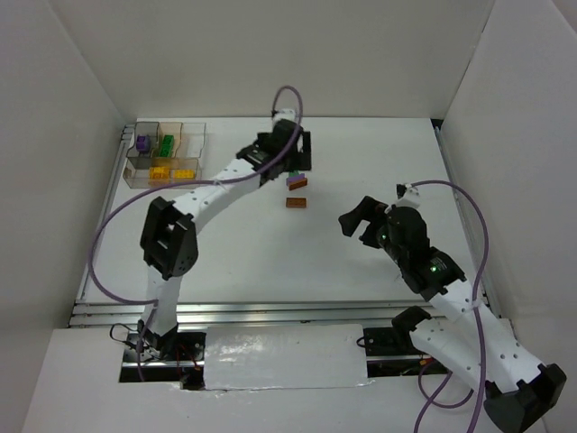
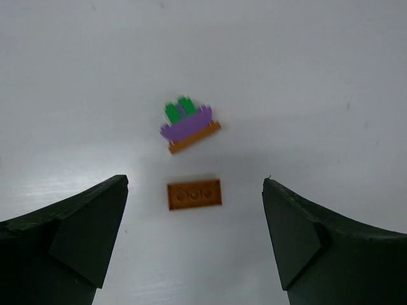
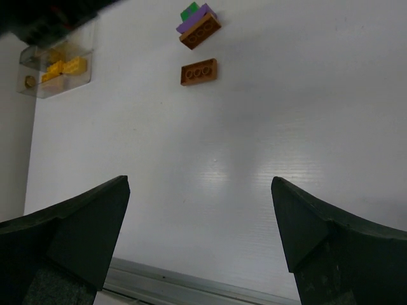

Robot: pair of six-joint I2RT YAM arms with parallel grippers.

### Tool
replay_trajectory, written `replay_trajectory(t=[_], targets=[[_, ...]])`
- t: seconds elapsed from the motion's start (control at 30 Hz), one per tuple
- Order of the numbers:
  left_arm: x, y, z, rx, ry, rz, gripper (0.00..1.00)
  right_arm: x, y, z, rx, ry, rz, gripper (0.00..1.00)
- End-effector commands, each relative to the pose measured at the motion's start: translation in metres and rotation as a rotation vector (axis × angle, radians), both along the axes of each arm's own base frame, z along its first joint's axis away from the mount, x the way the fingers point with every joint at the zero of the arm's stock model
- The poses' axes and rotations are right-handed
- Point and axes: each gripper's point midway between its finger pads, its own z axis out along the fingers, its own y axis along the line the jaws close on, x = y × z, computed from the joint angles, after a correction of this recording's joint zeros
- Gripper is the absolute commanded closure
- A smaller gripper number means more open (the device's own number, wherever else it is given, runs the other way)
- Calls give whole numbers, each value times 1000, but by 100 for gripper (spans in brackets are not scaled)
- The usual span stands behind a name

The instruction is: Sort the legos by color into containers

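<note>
Several legos sat in the clear tray (image 1: pixel 192 133) at the far left of the tabletop (image 1: pixel 361 298): a purple one (image 1: pixel 142 142) and a green one (image 1: pixel 167 144) in the far row, and yellow ones (image 1: pixel 160 171) in the near row. Its see-through walls made the cell borders hard to trace from above. In the right wrist view the tray was cut off at the frame edge and partly shadowed.

Right of it, the left fingers (image 2: pixel 89 222) hung spread wide and empty above the loose pieces near the tabletop's middle. A small stack (image 2: pixel 189 126) lay just beyond them, green on purple on brown. Whether those three were clicked together or merely piled could not be told, and the green piece was plainly visible next to the purple. The single brown brick (image 2: pixel 194 194) lay flat, studs down, just near of the stack and apart from it.

All of these looked light, rigid and slick, likely to skid or tip if nudged from one side. The flat brick was probably best pinched across its two long edges, fingers low to the tabletop. The stack might need parting before sorting.

Farther right, the right fingers (image 3: pixel 82 222) were also wide apart and held nothing, well clear of the bricks.
</note>
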Motion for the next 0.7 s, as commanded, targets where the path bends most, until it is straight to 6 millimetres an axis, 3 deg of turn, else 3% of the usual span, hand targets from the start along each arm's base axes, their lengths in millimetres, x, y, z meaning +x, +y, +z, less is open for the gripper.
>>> replay_trajectory(t=[0.0, 0.07, 0.23, 0.27, 0.4, 0.67], targets=[[-17, -9, -54, 150, 90, 14, 0, -5, -10, 21, 6, -48, -23, 0], [-21, -25, -72, 145, 118, -11, 0, -10, -11, 22, 8, -57, -16, 0], [-23, -44, -105, 154, 178, -27, 0, -14, -12, 15, 0, -47, -6, 0], [-25, -46, -120, 168, 204, -28, 0, -14, -11, 15, 1, -48, -1, 0], [-26, -44, -147, 210, 250, 9, 0, -13, -10, 12, -6, -42, 9, 0], [-26, -39, -173, 233, 281, 28, 0, -13, -7, 10, -3, -44, 24, 0]])
